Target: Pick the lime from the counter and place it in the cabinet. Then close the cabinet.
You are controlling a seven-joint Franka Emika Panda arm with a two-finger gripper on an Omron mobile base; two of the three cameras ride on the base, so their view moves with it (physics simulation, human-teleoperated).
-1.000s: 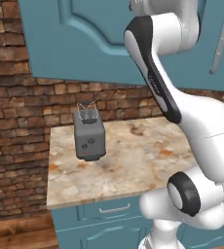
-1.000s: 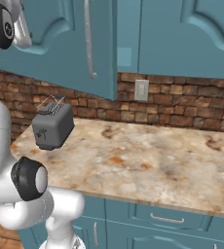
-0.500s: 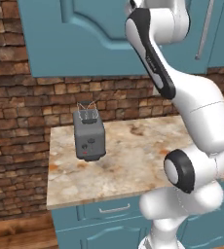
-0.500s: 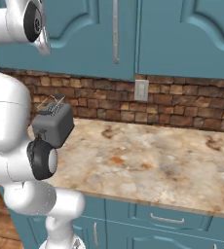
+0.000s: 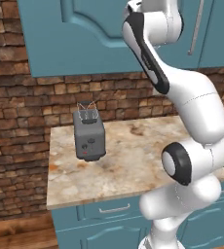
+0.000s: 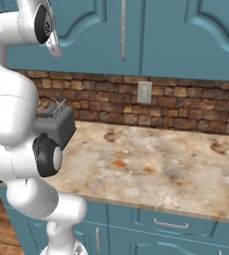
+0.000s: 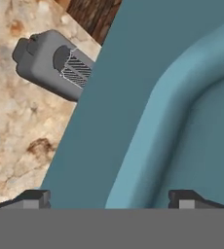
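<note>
The gripper (image 7: 109,197) hangs with its tips spread wide and empty, close against the raised-panel door of the cabinet (image 7: 182,97). Beyond the door's edge, a grey toaster (image 7: 53,63) sits on the marbled counter (image 7: 16,136)

Toaster (image 5: 89,134) sitting on the counter (image 5: 133,165), over toward its left end and close to the brick wall (image 5: 21,121) behind. Cabinet (image 6: 136,35) hanging on that wall above the counter, one door still partly open in the base views. Wall outlet (image 6: 145,92) on the brick below the cabinet, right of the toaster. Drawers (image 6: 171,226) under the counter's near edge. In the hand view, cabinet door right up close, toaster far below on the counter.
</note>
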